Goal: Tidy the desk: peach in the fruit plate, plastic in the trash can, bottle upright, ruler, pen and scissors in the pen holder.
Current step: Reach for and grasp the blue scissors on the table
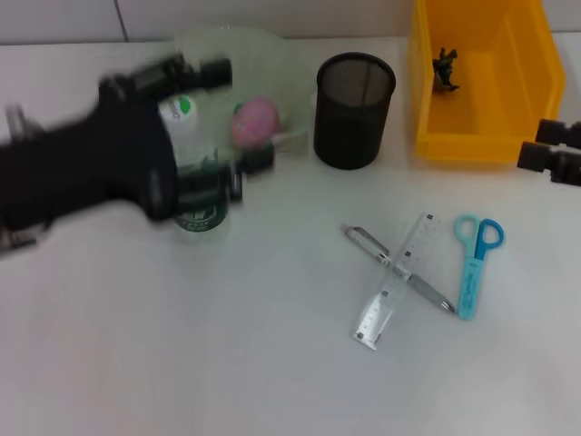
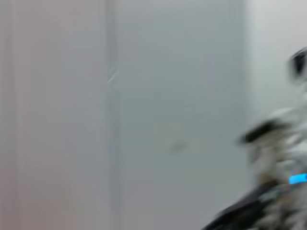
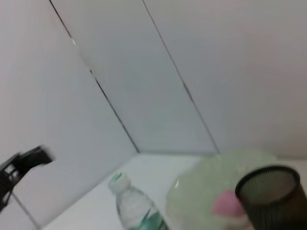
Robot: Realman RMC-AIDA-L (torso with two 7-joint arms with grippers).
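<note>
1. The clear water bottle [image 1: 198, 186] with a white-and-green cap stands upright on the tabletop [image 1: 227, 363], below the left tool [image 1: 238, 116], just in front of the fruit plate [image 1: 272, 64].
2. The pink peach [image 1: 255, 122] already lies in that plate, and a dark scrap lies in the yellow trash can [image 1: 481, 136], so the bottle step looks to be the one in hand, near its end.
3. The left tool's prongs are spread wide, both up above the bottle, neither clearly touching it. The dark arm reaches in high from the robot's left and is blurred.
4. The next move is likely the stationery: ruler [image 1: 398, 280], pen [image 1: 399, 270] and blue scissors [image 1: 474, 263] lie well off to the tool's right, past the black mesh pen holder [image 1: 354, 111].
5. The right tool [image 1: 551, 154] is parked at the far right edge, beside the trash can; whether it is apart or together cannot be told.
</note>
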